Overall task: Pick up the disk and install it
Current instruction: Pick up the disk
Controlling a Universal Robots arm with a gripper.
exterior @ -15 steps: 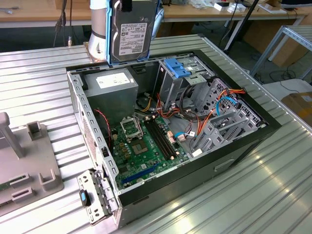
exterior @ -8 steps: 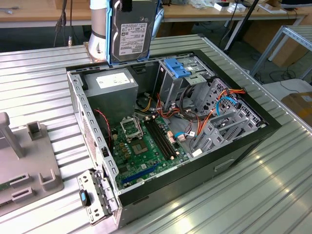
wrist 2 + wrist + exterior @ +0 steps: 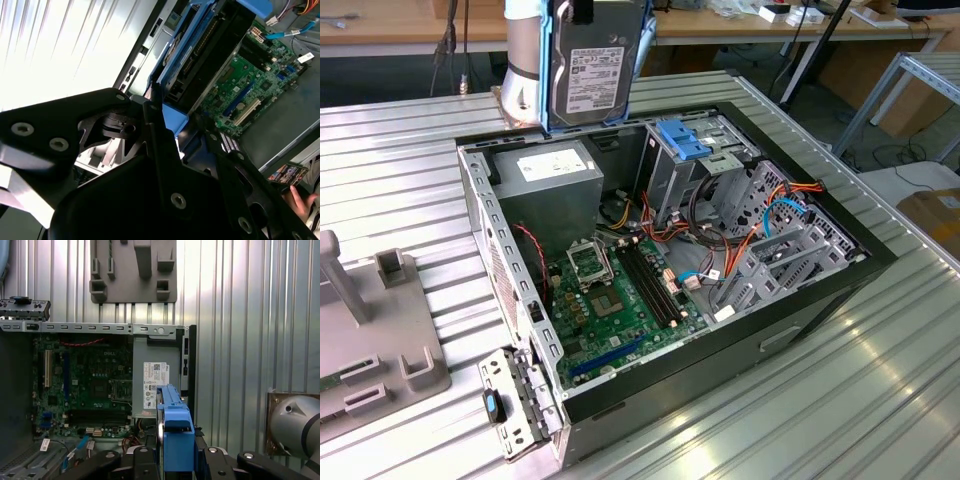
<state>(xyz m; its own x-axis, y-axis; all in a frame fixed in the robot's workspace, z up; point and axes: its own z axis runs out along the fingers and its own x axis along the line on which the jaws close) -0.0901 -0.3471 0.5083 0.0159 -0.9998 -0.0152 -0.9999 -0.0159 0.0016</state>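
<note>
The disk (image 3: 588, 65), a grey hard drive with a white label and a blue carrier frame, hangs upright above the far edge of the open computer case (image 3: 820, 300). My gripper (image 3: 176, 456) is shut on it, with black fingers (image 3: 142, 460) pressing on either side of the blue carrier edge (image 3: 175, 425). In the second wrist view the disk (image 3: 200, 50) runs away from the gripper (image 3: 181, 126) over the motherboard (image 3: 250, 85). The metal drive cage with a fixed blue bracket (image 3: 682, 138) stands inside the case, towards the exterior view's right of the disk.
Inside the case lie the green motherboard (image 3: 610, 310), a grey power supply (image 3: 552, 170) and bundled orange and blue cables (image 3: 775, 215). A grey fixture block (image 3: 380, 340) sits on the ribbed metal table at the exterior view's left. A person's hand (image 3: 300, 197) is near the case.
</note>
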